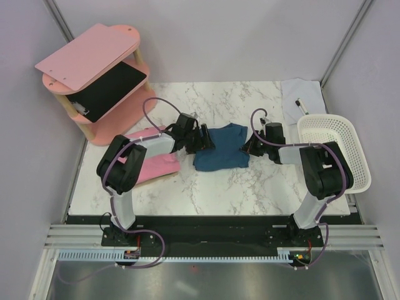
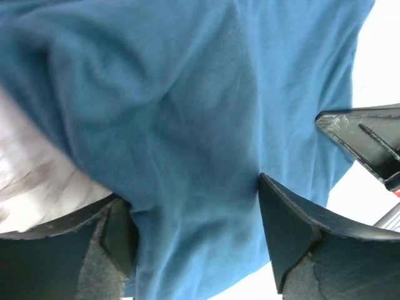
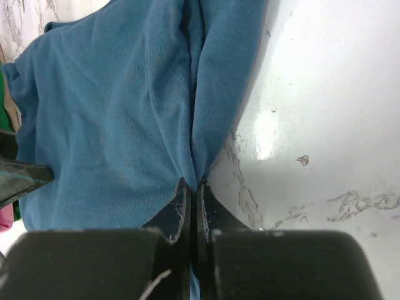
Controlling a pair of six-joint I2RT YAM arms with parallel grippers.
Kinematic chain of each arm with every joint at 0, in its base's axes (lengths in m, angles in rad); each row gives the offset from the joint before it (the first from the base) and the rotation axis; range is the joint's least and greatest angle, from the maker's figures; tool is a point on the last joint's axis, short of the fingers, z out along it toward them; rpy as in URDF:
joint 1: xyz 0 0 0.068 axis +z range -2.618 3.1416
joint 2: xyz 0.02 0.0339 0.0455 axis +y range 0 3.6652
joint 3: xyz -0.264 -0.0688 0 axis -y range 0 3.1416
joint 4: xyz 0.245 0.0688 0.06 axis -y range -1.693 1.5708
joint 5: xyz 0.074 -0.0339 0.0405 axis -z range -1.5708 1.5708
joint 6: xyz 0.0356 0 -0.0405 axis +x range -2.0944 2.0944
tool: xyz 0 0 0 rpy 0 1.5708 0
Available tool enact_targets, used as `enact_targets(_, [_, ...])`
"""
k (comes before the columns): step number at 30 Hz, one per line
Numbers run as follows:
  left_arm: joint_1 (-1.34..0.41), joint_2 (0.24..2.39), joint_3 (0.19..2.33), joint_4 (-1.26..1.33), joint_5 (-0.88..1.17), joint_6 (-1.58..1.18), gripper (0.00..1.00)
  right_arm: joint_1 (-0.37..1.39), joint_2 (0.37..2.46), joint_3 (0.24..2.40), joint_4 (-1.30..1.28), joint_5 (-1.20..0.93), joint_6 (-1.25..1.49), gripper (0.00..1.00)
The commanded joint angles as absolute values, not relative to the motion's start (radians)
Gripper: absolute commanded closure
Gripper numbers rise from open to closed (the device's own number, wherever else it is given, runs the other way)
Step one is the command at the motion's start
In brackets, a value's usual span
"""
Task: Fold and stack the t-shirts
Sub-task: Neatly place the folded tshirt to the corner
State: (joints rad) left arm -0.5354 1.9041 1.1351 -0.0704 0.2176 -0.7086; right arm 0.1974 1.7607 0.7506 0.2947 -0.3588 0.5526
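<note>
The teal-blue t-shirt (image 1: pixel 220 149) is lying bunched in the middle of the marble table (image 1: pixel 206 194), between the two claws. The left claw (image 1: pixel 205 139) is sitting at the shirt's 9 o'clock edge with its jaws spread wide. In the left wrist view its fingers (image 2: pixel 294 240) are standing well apart and blue cloth is filling the whole gap between them. They are not pinching it, and whether the cloth is touching the pads cannot be told.

The right claw (image 3: pixel 190 194) is sitting at the shirt's 3 o'clock edge. Its jaws are pressing together on a raised ridge of the blue cloth, and a crease is running up through the fabric from the fingertips toward 12 o'clock in the right wrist view. Bare marble is showing on the 3 o'clock side of that crease.

The pink t-shirt (image 1: pixel 156 165) is lying at about 8 o'clock from the teal-blue one, just beside it and partly under the left arm. A pink shelf (image 1: pixel 94 75) is standing at the table's 10 o'clock corner. A white basket (image 1: pixel 334 150) is sitting at its 3 o'clock edge, and a white cloth (image 1: pixel 300 100) is lying at 1 o'clock.
</note>
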Motion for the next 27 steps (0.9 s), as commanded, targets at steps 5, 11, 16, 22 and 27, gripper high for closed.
enact_targets(5, [-0.598,2.048,1.141,-0.081,0.285,-0.735,0.98,0.189,1.77,0.762,0.207,-0.344,0.494,0.9])
enact_targets(11, [-0.598,1.935,1.173,-0.192,0.224,-0.664,0.98,0.189,1.666,0.714,0.212,-0.293,0.468,0.1])
enact_targets(16, [-0.598,1.842,1.278,-0.342,0.183,-0.597,0.98,0.189,1.49,0.663,0.201,-0.229,0.466,0.02])
enact_targets(22, [-0.592,1.781,1.402,-0.483,0.115,-0.56,0.98,0.187,1.42,0.664,0.164,-0.216,0.46,0.02])
enact_targets(27, [-0.581,1.726,1.451,-0.572,0.066,-0.549,0.98,0.189,1.433,0.637,0.193,-0.244,0.48,0.02])
